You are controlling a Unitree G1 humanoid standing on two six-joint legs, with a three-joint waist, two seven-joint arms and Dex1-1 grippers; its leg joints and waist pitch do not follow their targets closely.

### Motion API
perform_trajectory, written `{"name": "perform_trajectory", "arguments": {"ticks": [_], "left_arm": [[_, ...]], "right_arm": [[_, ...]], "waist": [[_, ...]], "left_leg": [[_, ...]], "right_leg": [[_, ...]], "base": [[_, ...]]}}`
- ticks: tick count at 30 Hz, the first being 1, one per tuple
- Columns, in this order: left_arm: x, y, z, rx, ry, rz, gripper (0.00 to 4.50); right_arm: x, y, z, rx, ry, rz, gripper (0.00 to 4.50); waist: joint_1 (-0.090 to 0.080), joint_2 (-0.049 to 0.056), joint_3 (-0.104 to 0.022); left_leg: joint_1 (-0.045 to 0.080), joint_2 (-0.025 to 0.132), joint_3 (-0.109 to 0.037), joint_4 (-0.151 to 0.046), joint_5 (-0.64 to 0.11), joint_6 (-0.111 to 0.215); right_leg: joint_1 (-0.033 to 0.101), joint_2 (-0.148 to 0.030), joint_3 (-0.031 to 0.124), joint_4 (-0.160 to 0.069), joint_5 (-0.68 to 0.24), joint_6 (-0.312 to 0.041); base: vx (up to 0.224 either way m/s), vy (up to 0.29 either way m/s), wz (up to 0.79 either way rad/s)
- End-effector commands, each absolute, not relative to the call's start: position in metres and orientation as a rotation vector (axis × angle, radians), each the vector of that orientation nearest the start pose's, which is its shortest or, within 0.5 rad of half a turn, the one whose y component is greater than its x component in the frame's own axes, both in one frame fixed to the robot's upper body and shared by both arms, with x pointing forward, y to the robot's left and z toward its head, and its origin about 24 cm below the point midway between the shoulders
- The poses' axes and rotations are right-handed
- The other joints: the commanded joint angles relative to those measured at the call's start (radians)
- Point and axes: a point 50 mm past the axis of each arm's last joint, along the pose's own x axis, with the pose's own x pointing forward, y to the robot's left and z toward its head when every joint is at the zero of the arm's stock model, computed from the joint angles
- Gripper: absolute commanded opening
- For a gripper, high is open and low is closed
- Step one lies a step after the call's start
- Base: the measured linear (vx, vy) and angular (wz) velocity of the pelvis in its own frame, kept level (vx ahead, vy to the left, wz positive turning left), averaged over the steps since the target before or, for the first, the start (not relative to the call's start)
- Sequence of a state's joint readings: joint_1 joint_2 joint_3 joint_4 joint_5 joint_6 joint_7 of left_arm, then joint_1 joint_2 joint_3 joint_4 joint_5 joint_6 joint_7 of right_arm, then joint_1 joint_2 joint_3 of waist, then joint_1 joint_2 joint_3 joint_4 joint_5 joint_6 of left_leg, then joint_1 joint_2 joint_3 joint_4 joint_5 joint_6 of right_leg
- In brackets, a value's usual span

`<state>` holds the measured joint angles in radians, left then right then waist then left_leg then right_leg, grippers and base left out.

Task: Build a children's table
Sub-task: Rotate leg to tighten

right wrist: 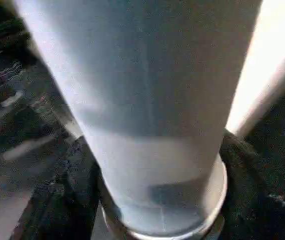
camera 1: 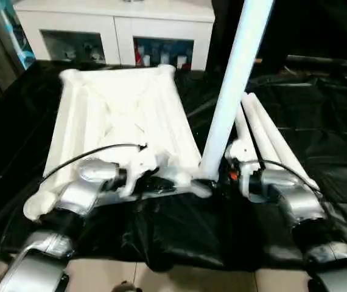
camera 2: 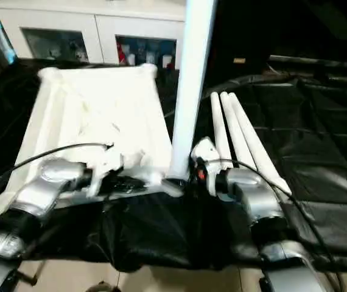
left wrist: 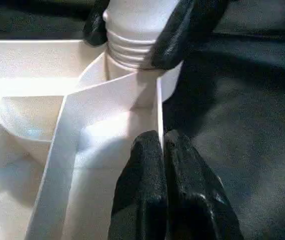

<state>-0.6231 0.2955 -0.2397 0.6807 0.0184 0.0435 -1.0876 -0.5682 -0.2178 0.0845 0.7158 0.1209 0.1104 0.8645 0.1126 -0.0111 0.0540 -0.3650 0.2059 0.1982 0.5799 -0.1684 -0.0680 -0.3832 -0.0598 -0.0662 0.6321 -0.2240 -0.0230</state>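
forearms: rounded silver metal shells, black joint bands | cables: thin black, looping over each wrist | right wrist: small orange-red mark | hand fingers (left wrist: 147, 195): black, rounded, rubbery

Bright overhead light blows out the upturned white plastic tabletop (camera 1: 122, 115), washing away its ribs. The glossy black table drape (camera 1: 319, 121) carries pale sheen. The upright white tubular leg (right wrist: 147, 100) looks soft, close-up, with blurred surroundings.
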Motion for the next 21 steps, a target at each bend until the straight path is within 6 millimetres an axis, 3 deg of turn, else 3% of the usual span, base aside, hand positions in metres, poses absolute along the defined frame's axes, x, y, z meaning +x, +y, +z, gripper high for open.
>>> {"name": "perform_trajectory", "arguments": {"ticks": [1,2,4,5,7,11,12,13,14,16,20,21], "left_arm": [[0.341,0.114,0.055,0.331,0.343,-1.08,0.0],[0.349,0.107,0.056,0.325,0.346,-1.0,0.0],[0.356,0.097,0.059,0.304,0.349,-0.913,0.0],[0.357,0.096,0.059,0.301,0.349,-0.906,0.0],[0.363,0.075,0.064,0.273,0.335,-0.847,0.0],[0.363,0.053,0.068,0.277,0.305,-0.879,0.0],[0.361,0.048,0.068,0.29,0.295,-0.902,0.0],[0.361,0.046,0.068,0.296,0.287,-0.914,0.0],[0.359,0.043,0.068,0.293,0.271,-0.938,0.0],[0.359,0.041,0.068,0.289,0.264,-0.94,0.0],[0.362,0.04,0.077,0.286,0.169,-0.9,0.0],[0.364,0.041,0.082,0.256,0.145,-0.883,0.28]], "right_arm": [[0.324,-0.124,0.005,-0.072,0.467,0.791,2.74],[0.328,-0.118,0.0,-0.041,0.48,0.679,2.73],[0.333,-0.111,-0.002,-0.008,0.493,0.56,2.72],[0.334,-0.111,-0.002,-0.005,0.494,0.549,2.72],[0.34,-0.097,-0.001,0.016,0.5,0.454,2.72],[0.347,-0.079,0.009,0.016,0.448,0.445,2.72],[0.349,-0.076,0.014,0.047,0.423,0.447,3.07],[0.35,-0.075,0.015,0.059,0.414,0.446,3.07],[0.352,-0.075,0.018,0.061,0.397,0.45,3.44],[0.353,-0.076,0.02,0.039,0.384,0.45,3.47],[0.359,-0.092,0.033,-0.025,0.287,0.408,3.47],[0.359,-0.099,0.037,-0.012,0.266,0.4,3.49]], "waist": [[-0.003,-0.008,-0.055],[-0.006,-0.008,-0.053],[-0.004,-0.009,-0.055],[-0.003,-0.007,-0.054],[0.0,-0.006,-0.057],[0.004,-0.002,-0.064],[0.003,-0.002,-0.067],[0.004,-0.004,-0.068],[0.006,-0.005,-0.07],[0.005,-0.006,-0.069],[0.005,-0.009,-0.065],[0.004,-0.009,-0.066]], "left_leg": [[0.016,0.034,-0.024,-0.068,-0.21,-0.01],[0.022,0.034,-0.022,-0.068,-0.226,-0.018],[0.022,0.035,-0.024,-0.068,-0.229,-0.015],[0.026,0.035,-0.021,-0.067,-0.229,-0.015],[0.026,0.035,-0.022,-0.066,-0.222,-0.014],[0.014,0.034,-0.023,-0.064,-0.167,0.0],[0.014,0.034,-0.022,-0.063,-0.152,0.006],[0.01,0.033,-0.021,-0.06,-0.137,0.018],[0.009,0.032,-0.021,-0.058,-0.119,0.031],[0.008,0.031,-0.02,-0.057,-0.11,0.045],[0.009,0.033,-0.02,-0.06,-0.145,0.042],[0.008,0.033,-0.022,-0.061,-0.141,0.043]], "right_leg": [[0.034,-0.097,0.054,-0.096,-0.276,-0.173],[0.027,-0.096,0.057,-0.101,-0.296,-0.167],[0.031,-0.099,0.058,-0.102,-0.3,-0.16],[0.025,-0.098,0.06,-0.104,-0.295,-0.163],[0.027,-0.097,0.059,-0.101,-0.263,-0.169],[0.038,-0.095,0.057,-0.086,-0.127,-0.182],[0.038,-0.093,0.056,-0.082,-0.079,-0.187],[0.041,-0.092,0.057,-0.076,-0.032,-0.193],[0.043,-0.092,0.056,-0.072,0.008,-0.2],[0.044,-0.091,0.054,-0.071,0.03,-0.208],[0.046,-0.094,0.055,-0.08,-0.042,-0.193],[0.048,-0.095,0.055,-0.079,-0.041,-0.191]], "base": [[0.0,0.0,0.0],[0.0,0.0,0.0],[0.0,0.0,0.0],[0.0,0.0,0.0],[0.0,0.0,0.0],[0.0,0.0,0.0],[0.0,0.0,0.0],[0.0,0.0,0.0],[0.0,0.0,0.0],[0.0,0.0,0.0],[0.0,0.0,0.0],[0.0,0.0,0.0]]}}
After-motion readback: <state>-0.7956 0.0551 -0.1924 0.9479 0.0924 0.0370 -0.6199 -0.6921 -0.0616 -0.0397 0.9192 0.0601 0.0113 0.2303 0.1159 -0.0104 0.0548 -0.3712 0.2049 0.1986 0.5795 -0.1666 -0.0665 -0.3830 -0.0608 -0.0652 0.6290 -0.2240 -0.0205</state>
